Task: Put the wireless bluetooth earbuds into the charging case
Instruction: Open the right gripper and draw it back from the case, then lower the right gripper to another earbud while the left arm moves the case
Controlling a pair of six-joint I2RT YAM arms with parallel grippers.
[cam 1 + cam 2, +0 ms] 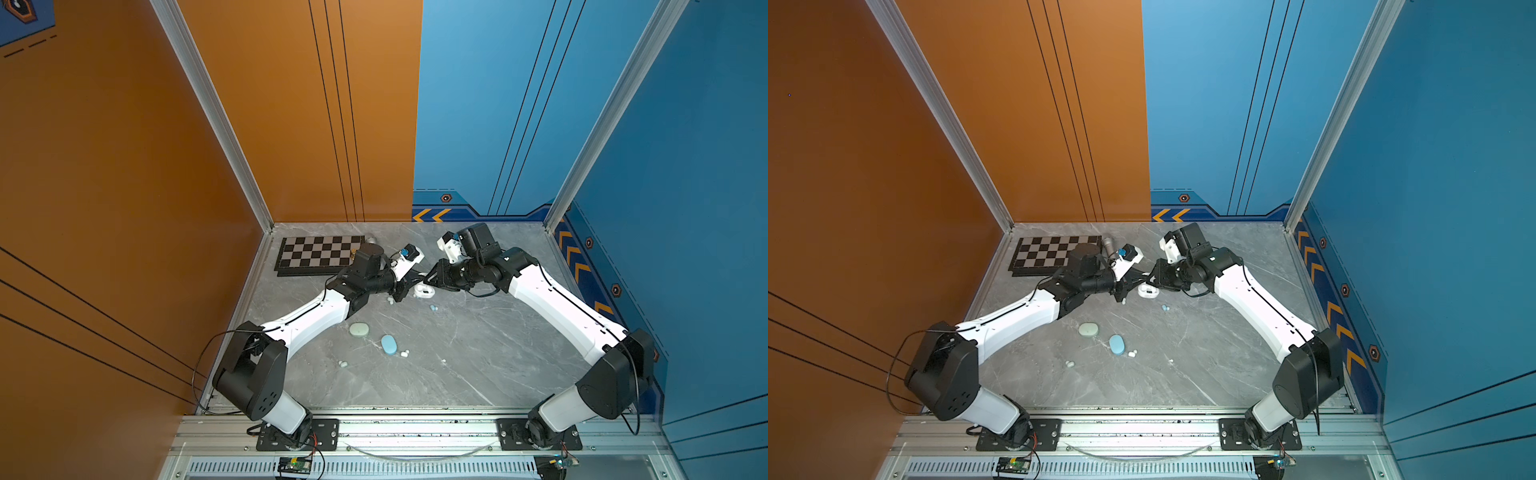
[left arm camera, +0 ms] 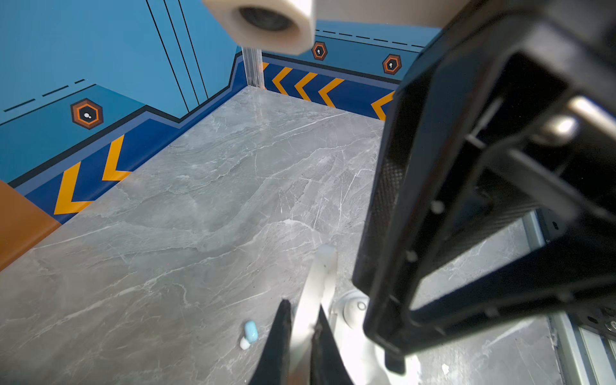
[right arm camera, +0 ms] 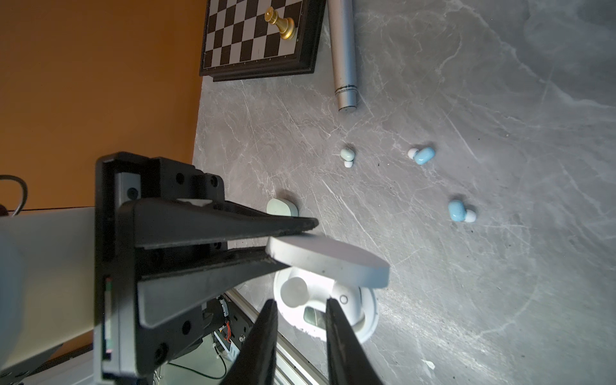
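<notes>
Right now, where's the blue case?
In both top views, the blue case lies centre-left on the table, right of the mint case, an earbud beside it.

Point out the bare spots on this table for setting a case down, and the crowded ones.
Barest: the front right stretch of table between the blue case and the right arm; also the back right corner behind that arm. Crowded: the middle, where the left gripper and right gripper meet at the white case, with earbuds scattered around.

In a top view, chessboard (image 1: 320, 254) sits upper left on table (image 1: 478, 353). Open case (image 1: 424, 291) is right of it, mid-frame. Left closed case (image 1: 359, 329) and right closed case (image 1: 389, 344) lie below, side by side. Earbuds (image 1: 433, 308) are scattered around them.
</notes>
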